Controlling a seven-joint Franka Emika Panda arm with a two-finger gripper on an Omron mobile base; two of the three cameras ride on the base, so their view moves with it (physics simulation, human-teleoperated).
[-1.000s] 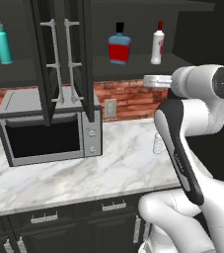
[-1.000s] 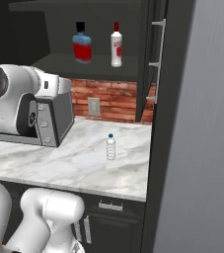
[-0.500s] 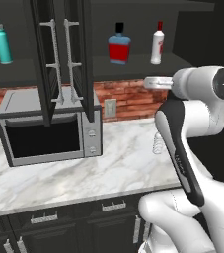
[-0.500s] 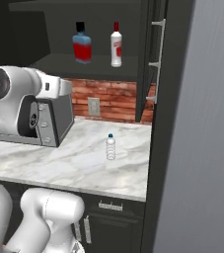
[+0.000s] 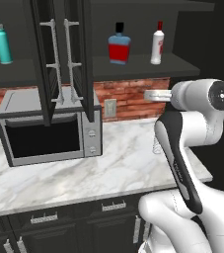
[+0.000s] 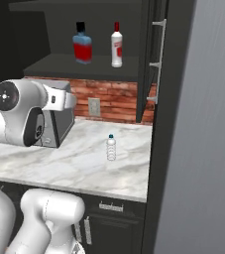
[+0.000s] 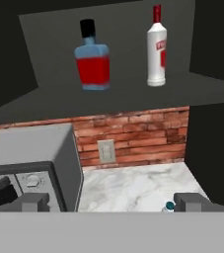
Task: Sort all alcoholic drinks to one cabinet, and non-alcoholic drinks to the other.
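On the right cabinet's shelf [image 5: 133,63] stand the squat blue bottle [image 5: 119,47] [image 7: 92,62] with a red label and the slim white bottle [image 5: 157,45] [image 7: 156,49] with a red cap. The tall teal bottle [image 5: 3,43] is on the left cabinet's shelf [image 5: 19,66]. The small clear water bottle [image 6: 111,148] stands upright on the marble counter [image 6: 74,158]; its cap [image 7: 169,206] shows low in the hand view. My gripper [image 7: 112,201] is open and holds nothing, hovering above the counter, below the right shelf and left of the water bottle.
A microwave [image 5: 49,131] sits on the counter's left part under the two open cabinet doors [image 5: 64,59]. A brick wall with an outlet [image 7: 106,150] runs behind. A tall dark panel [image 6: 158,124] closes off the counter's right end.
The arm's upper joint and the hand have sunk a little. The bottles have not moved.
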